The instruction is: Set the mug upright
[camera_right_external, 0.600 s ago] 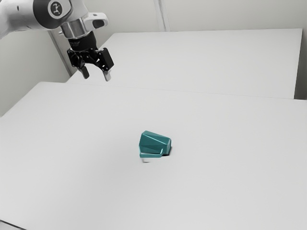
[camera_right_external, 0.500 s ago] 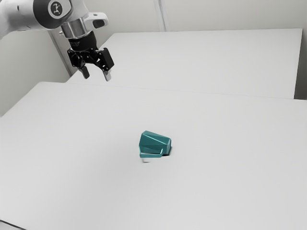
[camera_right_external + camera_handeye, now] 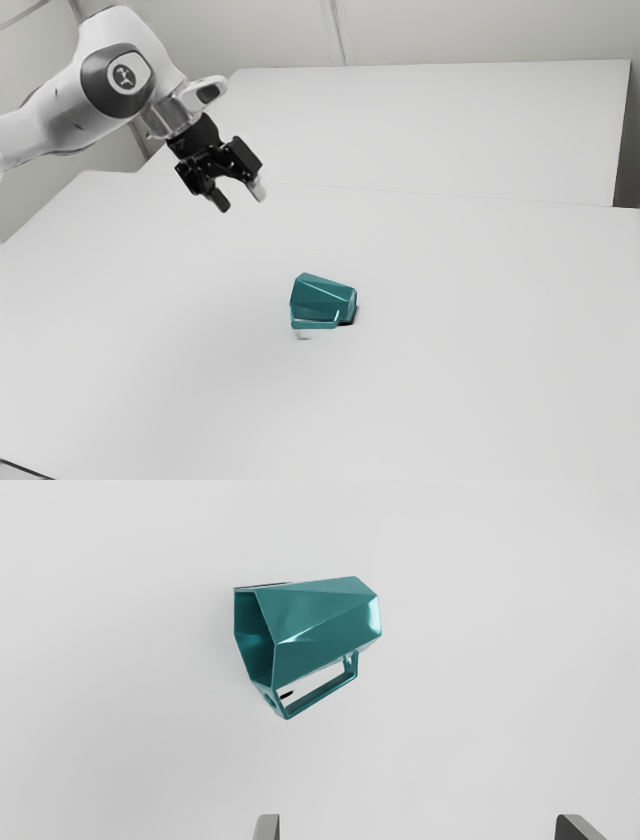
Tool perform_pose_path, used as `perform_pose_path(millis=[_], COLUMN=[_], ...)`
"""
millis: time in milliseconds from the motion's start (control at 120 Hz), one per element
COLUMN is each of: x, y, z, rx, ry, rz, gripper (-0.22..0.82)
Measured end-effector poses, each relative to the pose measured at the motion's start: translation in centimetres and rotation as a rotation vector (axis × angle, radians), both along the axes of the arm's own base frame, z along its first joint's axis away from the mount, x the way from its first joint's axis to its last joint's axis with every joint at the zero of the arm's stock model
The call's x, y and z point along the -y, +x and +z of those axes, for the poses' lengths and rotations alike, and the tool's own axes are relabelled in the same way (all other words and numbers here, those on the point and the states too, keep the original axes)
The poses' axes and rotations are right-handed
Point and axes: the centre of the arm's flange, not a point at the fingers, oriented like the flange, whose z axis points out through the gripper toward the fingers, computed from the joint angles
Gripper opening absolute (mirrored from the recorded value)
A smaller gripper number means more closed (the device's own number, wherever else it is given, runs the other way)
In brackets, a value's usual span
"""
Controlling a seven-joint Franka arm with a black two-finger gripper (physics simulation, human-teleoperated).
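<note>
A white robotic arm point(image 3: 60, 118) reaches in from the exterior view's left, its black pincer point(image 3: 240, 198) hanging in the air above a broad white surface point(image 3: 470, 350) and tilted forward, fingertips pointing down toward the exterior view's right. The pincer's two fingers point(image 3: 266, 828) stand wide apart, with nothing held between them. Below the pincer and out ahead of its tips, well apart from both, a glossy teal mug point(image 3: 322, 298) lies on its side on the surface. The faceted body narrows from a wide, open mouth point(image 3: 255, 645), turned toward the exterior view's left, to a smaller base end on the exterior view's right. As seen from the wrist, the mug sits beyond the pincer's fingertips, the mouth end out past the line of one finger and the base end ahead of the gap between the two. Its angular handle point(image 3: 320, 695), a squared loop, juts from the side of the body nearer the pincer's tips in that same view, with pale surface visible through the opening. A dark shadow point(image 3: 348, 321) hugs the mug's base end. Farther off from the pincer than the surface's back edge, a large white panel point(image 3: 430, 130) stretches toward the exterior view's right.
</note>
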Motion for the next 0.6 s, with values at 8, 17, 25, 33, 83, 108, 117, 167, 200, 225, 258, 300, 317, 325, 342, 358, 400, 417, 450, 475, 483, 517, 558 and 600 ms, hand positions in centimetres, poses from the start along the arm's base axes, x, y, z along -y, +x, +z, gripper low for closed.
perform_pose_path(millis=[8,17,25,33,83,108,117,167,200,225,258,300,317,325,342,358,400,417,450,475,483,517,558,600], x=[-0.2,-0.5,-0.7,-1.0,-2.3,-2.9,-3.1,-3.9,-4.2,-4.4,-4.4,-4.2,-4.1,-4.0,-3.9,-3.8,-3.4,-3.3,-3.0,-2.8,-2.8,-2.6,-2.4,-2.4], y=[0.0,0.0,0.0,0.0,0.0,0.0,0.0,0.0,-0.1,-0.1,-0.2,-0.3,-0.3,-0.4,-0.4,-0.5,-0.6,-0.7,-0.8,-1.0,-1.1,-1.3,-1.5,-1.7], z=[-0.2,-0.5,-0.7,-0.9,-2.2,-2.7,-2.8,-3.8,-4.4,-4.7,-5.2,-5.8,-6.1,-6.3,-6.5,-6.9,-7.7,-8.0,-8.6,-9.1,-9.3,-10.1,-11.0,-11.8], rx=[0.002,0.003,0.005,0.008,0.023,0.033,0.036,0.055,0.067,0.076,0.086,0.096,0.099,0.1,0.103,0.104,0.107,0.109,0.111,0.111,0.109,0.107,0.105,0.103], ry=[-0.009,-0.018,-0.026,-0.034,-0.08,-0.099,-0.104,-0.135,-0.151,-0.161,-0.173,-0.19,-0.197,-0.201,-0.207,-0.215,-0.232,-0.237,-0.247,-0.254,-0.257,-0.266,-0.274,-0.278], rz=[0.005,0.011,0.016,0.021,0.051,0.064,0.068,0.084,0.089,0.089,0.086,0.08,0.077,0.076,0.074,0.072,0.067,0.065,0.06,0.058,0.057,0.056,0.054,0.052], gripper=[0.6,0.6,0.6,0.6,0.6,0.6,0.6,0.6,0.6,0.6,0.6,0.6,0.6,0.6,0.6,0.6,0.6,0.6,0.6,0.6,0.6,0.6,0.6,0.6])
